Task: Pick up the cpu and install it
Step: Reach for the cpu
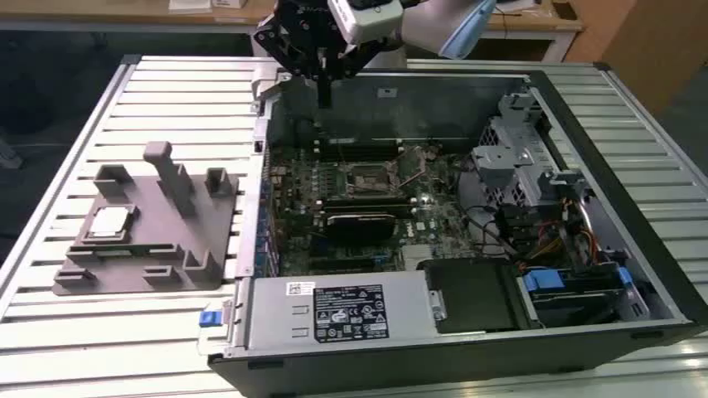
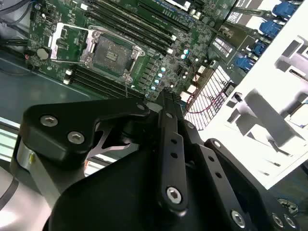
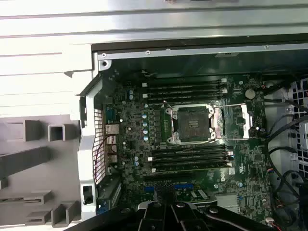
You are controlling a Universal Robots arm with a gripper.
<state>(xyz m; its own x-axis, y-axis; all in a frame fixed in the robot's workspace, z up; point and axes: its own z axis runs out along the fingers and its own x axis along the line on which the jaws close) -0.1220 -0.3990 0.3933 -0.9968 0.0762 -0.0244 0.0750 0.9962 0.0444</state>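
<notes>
Inspection of the exterior view: I find the gripper [image 1: 324, 101] hanging over the far side of the open computer case [image 1: 443, 95], at about eleven o'clock from the processor socket [image 1: 370, 178]. Its fingers [image 1: 323, 88] point straight down and are pressed together with nothing between them. In the second wrist view the linkages on either side converge on one closed tip, which agrees with this.

The cpu [image 1: 111, 222] lies flat, pale silver top up, on the grey plastic fixture [image 1: 166, 249]. The fixture rests on the slatted metal surface [image 1: 166, 91] at about nine o'clock from the case. From the gripper the cpu is at about eight o'clock and well apart, so I record no contact between them. The fixture's upright blocks [image 1: 166, 170] stand near the chip, at about one o'clock from it.

In the first wrist view the processor socket [image 3: 191, 124] stands open with its dark contact bed exposed. The retaining frame [image 3: 236, 122] is folded back just beside it. Memory slots [image 3: 185, 89] flank the socket on two opposite sides.

The power supply box [image 1: 332, 311] sits inside the case, white label up, at about six o'clock from the socket in the exterior view.

The cpu is not yet picked up.
</notes>
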